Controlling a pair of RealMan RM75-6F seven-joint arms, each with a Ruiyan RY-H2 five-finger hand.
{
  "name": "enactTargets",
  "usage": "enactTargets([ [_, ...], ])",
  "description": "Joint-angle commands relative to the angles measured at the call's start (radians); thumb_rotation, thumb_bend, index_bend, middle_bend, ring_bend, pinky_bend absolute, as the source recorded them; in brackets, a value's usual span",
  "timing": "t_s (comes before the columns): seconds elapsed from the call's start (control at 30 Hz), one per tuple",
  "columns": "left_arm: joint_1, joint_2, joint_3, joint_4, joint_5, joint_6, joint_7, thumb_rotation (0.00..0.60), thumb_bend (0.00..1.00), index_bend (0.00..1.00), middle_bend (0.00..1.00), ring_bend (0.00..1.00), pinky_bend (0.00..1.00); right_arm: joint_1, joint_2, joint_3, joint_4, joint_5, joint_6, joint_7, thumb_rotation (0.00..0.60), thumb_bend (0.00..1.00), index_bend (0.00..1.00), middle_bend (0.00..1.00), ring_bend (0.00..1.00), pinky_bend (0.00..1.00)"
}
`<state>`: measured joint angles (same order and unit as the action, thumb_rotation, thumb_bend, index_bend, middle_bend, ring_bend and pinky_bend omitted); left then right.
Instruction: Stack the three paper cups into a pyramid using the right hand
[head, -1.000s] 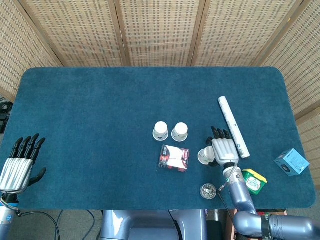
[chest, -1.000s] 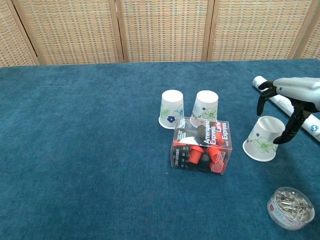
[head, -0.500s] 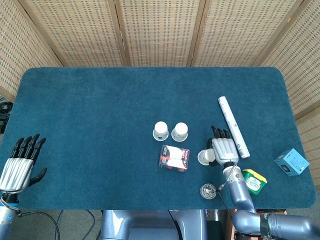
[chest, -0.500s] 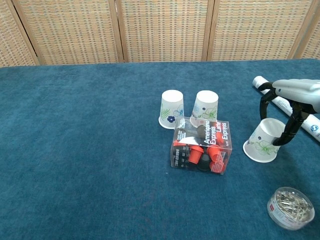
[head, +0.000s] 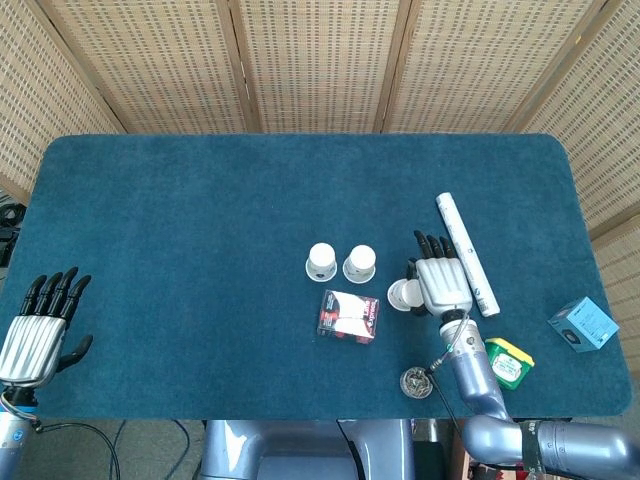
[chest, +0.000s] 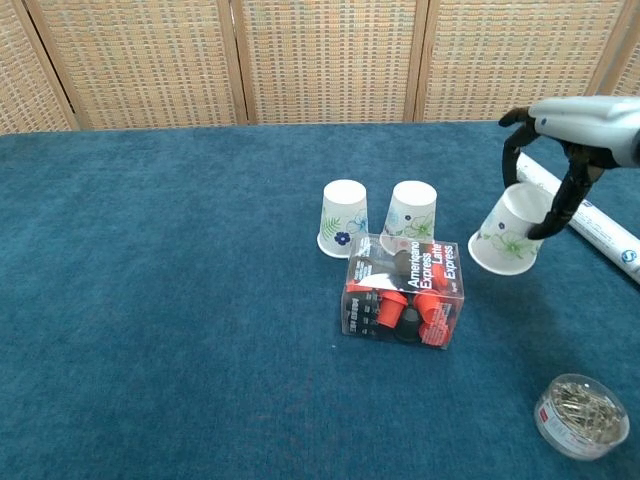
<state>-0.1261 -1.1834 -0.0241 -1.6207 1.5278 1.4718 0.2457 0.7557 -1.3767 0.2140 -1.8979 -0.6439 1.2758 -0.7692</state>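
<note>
One cup lifted, two standing

Head view: two upturned paper cups (head: 341, 263) stand side by side mid-tabletop (head: 200, 230), with a clear capsule box (head: 348, 315) just near of them. The right hand (head: 440, 283) grips the third cup (head: 404, 295) to the right of the box. The left hand (head: 42, 318), fingers apart and holding nothing, rests at the near left edge.

Chest view: the third cup hangs tilted above the tabletop, pinched in the right hand, beside a white tube (chest: 590, 220). A round tin of clips (chest: 581, 414) sits near right.
</note>
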Motion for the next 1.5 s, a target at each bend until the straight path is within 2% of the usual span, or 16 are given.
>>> enactTargets([
  [0.03, 0.001, 0.001, -0.001, -0.001, -0.001, 0.002, -0.001, 0.600, 0.31, 0.00, 0.00, 0.00, 0.00, 0.026, 0.034, 0.034, -0.051, 0.007, 0.027, -0.038, 0.600, 0.04, 0.54, 0.00, 0.00, 0.00],
  [0.3, 0.003, 0.006, -0.001, -0.005, 0.000, 0.004, -0.004, 0.600, 0.31, 0.00, 0.00, 0.00, 0.00, 0.098, 0.050, 0.098, -0.144, 0.026, 0.057, -0.110, 0.600, 0.04, 0.55, 0.00, 0.00, 0.00],
  [0.53, 0.002, 0.005, -0.001, -0.002, -0.001, 0.003, 0.000, 0.600, 0.31, 0.00, 0.00, 0.00, 0.00, 0.176, 0.014, 0.142, -0.142, 0.117, 0.042, -0.154, 0.600, 0.04, 0.55, 0.00, 0.00, 0.00],
  [0.77, 0.001, 0.003, -0.005, 0.005, -0.015, -0.005, -0.006, 0.600, 0.31, 0.00, 0.00, 0.00, 0.00, 0.267, -0.019, 0.171, -0.063, 0.236, 0.001, -0.193, 0.600, 0.04, 0.55, 0.00, 0.00, 0.00],
  [1.13, -0.007, -0.002, -0.012, 0.018, -0.041, -0.028, -0.005, 0.600, 0.31, 0.00, 0.00, 0.00, 0.00, 0.364, -0.061, 0.177, 0.058, 0.331, -0.058, -0.220, 0.600, 0.04, 0.55, 0.00, 0.00, 0.00],
  [1.5, -0.015, -0.008, -0.014, 0.032, -0.066, -0.055, -0.006, 0.600, 0.31, 0.00, 0.00, 0.00, 0.00, 0.407, -0.100, 0.164, 0.150, 0.341, -0.100, -0.194, 0.600, 0.04, 0.55, 0.00, 0.00, 0.00],
])
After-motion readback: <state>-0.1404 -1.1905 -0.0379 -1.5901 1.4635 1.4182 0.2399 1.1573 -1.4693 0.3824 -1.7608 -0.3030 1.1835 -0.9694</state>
